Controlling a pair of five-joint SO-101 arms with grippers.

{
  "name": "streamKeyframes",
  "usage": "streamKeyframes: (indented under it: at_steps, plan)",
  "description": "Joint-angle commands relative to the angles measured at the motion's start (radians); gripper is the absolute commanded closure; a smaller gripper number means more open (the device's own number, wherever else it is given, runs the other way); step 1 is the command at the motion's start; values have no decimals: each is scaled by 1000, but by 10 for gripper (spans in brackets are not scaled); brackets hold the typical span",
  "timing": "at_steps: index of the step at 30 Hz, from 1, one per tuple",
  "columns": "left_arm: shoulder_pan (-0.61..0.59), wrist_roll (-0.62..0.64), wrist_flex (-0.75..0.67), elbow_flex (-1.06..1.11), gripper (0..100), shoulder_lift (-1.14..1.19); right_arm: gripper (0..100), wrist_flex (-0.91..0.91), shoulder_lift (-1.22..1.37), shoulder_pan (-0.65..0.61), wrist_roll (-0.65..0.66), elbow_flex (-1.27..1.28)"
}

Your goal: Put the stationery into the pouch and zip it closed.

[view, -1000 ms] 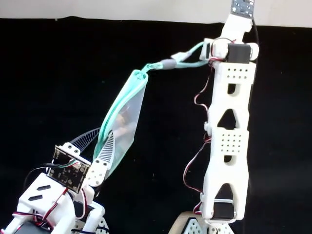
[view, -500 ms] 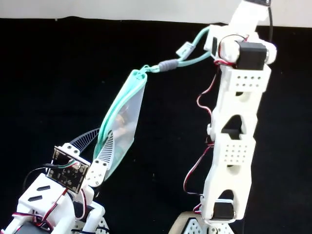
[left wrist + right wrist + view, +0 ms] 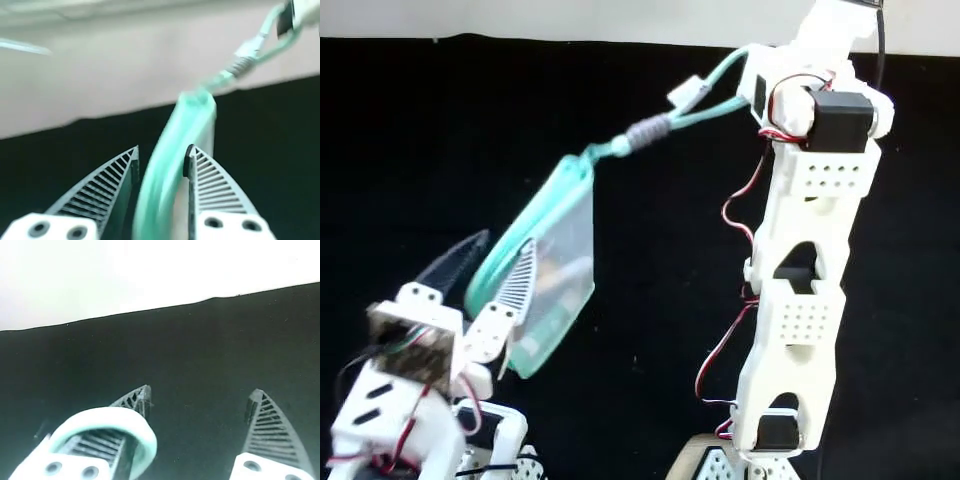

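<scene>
A: Moved since the earlier frames?
B: Swung leftward, top corner slightly lower: translucent, mint-edged zip pouch [image 3: 565,240]. Shifted leftward with it: white left arm [image 3: 410,425]. Raised and carried rightward since a second ago: white perforated right arm [image 3: 798,310], barely displaced over the last half second.
A: Entries, largest first?
B: Black cloth table cover [image 3: 650,250], running to a pale wall [image 3: 570,18] at the far edge. Right arm, upright at the right side, wrist at the top. Left arm, low at the near-left corner. Pouch, off the table, slung slantwise in the air between the two arms, upper corner toward the right arm, lower end at the left gripper [image 3: 505,240].
A: Claws?
B: Parted: left gripper, one finger on each side of the pouch's zip edge; pressure on it not judgeable. Spread wide, clamping nothing: right gripper [image 3: 201,390], mint-green strap loop [image 3: 102,415] hooked over one finger.
A: Smaller items?
B: Grey ribbed sleeve [image 3: 647,130] on the strap just above the pouch's corner. Small white tag [image 3: 686,93] on the strap's upper strand. Dim tan shapes behind the clear wall, inside the pouch: stationery [image 3: 558,262], kinds not distinguishable.
</scene>
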Motion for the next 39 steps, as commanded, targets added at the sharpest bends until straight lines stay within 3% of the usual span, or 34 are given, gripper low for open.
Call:
streamKeyframes:
  at_steps: [1,6,12,17,21,26,32,39]
  plan:
    - [-21,0,-23,-82,822,2,698,10,-59,-5,9,-107]
    - [-21,-3,-23,-147,822,12,699,13,-59,-39,9,-107]
    - [-22,-2,-23,-150,822,12,703,13,-67,-183,11,-107]
    - [-22,-2,-23,-150,822,12,826,15,-105,-232,110,-38]
    - [-22,-2,-21,-148,822,12,791,15,-222,-231,121,174]
    - [-22,-2,-21,-148,822,10,707,12,-450,-234,126,622]
    - [-22,-2,-21,-148,822,10,698,8,-713,-229,313,1110]
    - [-21,-2,20,-147,822,10,697,7,-845,-229,318,1285]
